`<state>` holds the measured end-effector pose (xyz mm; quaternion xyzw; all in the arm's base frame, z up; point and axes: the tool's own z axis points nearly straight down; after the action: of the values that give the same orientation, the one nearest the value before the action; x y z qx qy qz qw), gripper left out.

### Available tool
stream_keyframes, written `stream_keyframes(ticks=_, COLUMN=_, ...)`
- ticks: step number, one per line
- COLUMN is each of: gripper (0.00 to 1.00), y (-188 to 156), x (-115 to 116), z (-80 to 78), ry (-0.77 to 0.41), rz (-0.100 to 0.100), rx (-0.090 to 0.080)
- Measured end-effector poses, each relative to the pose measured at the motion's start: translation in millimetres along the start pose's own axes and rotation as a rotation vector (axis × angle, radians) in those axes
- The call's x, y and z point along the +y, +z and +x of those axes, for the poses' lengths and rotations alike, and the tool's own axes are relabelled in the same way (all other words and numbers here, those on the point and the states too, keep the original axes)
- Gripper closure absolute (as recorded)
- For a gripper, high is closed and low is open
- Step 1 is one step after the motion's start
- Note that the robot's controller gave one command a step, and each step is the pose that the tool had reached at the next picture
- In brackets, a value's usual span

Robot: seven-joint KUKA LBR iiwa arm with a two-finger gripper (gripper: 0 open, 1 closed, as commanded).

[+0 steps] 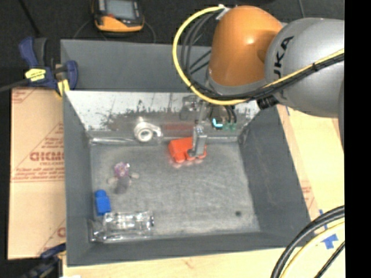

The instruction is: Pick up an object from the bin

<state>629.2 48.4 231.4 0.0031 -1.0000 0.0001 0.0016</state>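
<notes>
The arm [307, 57] reaches into the grey bin [266, 178] from the right, its orange cover [243, 36] sitting above the bin's far wall with yellow and black cables looped around it. The hand [197, 152] is down near the far wall, a little right of the middle of the bin's floor, just beside and touching the right side of a small red block [178, 149]. The block rests on the floor close to the foot of the far wall, with a paler pinkish part showing at its lower right edge. From this angle it cannot be told whether the hand is apart, together or clamped on the block.

A white roll of tape [146, 133] lies to the left of the block, against the far wall and apart from it. Well away, in the left part of the bin, lie a small purple thing [122, 170], a blue piece [102, 202] nearer the front left corner, and a clear plastic item [123, 223] along the front wall.
</notes>
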Motion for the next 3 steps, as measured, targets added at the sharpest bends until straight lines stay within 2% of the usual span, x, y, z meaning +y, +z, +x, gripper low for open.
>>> stream_keyframes(ticks=1, gripper=0.00, y=133, x=47, z=-23.0, ry=-0.152, rz=0.000, rx=-0.001)
stream_keyframes(ticks=2, gripper=0.00, y=113, x=149, z=-4.4, ry=-0.500, rz=-0.001, rx=-0.011)
stream_keyframes(ticks=3, gripper=0.00, y=152, x=133, z=-11.3, ry=-1.205, rz=0.004, rx=-0.008)
